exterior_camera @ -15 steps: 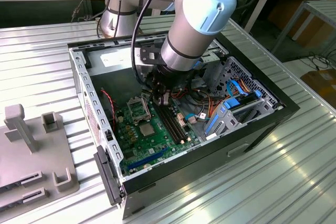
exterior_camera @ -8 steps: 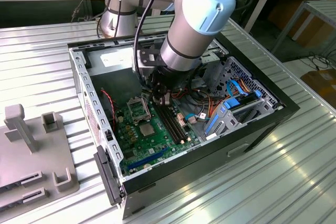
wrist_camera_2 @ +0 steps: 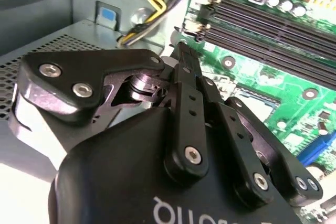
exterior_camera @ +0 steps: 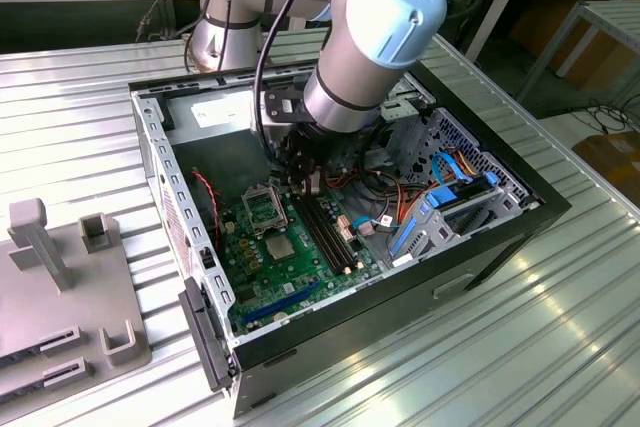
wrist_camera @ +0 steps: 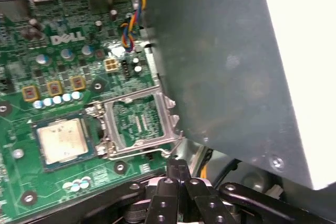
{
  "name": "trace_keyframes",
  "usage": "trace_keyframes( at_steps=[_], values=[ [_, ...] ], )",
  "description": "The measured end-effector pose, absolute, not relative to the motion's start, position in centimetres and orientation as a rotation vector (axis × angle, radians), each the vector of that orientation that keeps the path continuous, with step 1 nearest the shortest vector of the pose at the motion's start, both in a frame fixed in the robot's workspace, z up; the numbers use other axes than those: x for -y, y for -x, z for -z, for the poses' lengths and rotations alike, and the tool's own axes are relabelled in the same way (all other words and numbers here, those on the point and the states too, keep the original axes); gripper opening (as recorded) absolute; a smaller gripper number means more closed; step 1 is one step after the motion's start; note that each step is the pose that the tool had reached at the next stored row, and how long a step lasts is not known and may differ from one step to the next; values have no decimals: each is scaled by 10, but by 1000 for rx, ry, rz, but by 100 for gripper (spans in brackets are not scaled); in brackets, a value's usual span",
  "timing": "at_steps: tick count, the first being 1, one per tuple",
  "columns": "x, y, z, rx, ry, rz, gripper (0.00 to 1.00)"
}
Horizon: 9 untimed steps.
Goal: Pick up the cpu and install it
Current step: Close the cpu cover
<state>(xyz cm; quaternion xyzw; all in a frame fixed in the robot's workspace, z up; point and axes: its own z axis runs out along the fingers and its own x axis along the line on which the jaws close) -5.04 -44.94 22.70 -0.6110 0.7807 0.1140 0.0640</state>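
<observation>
From outside, my gripper is visible below the arm's wrist; it looks closed and empty, angled down inside the case [exterior_camera: 158, 152] near the socketed cpu [wrist_camera: 62, 140]

The cpu [wrist_camera: 62, 140] has a dull, brushed silver metal top. The hinged socket frame [wrist_camera: 140, 121] is shinier bare metal. The gripper [wrist_camera_2: 182, 51] is matt black, with bright metal screw heads. The power-supply box [wrist_camera: 226, 66] is matt grey sheet metal, and the table [exterior_camera: 560, 337] is glossy ribbed metal.
</observation>
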Motion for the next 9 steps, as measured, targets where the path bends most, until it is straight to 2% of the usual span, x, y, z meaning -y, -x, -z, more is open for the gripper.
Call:
trace_keyframes(
  at_steps=[3,9],
  values=[
    [449,51,-226,-2332,1826,-390,11],
    [449,50,-223,-2331,1826,-391,11]
  ],
)
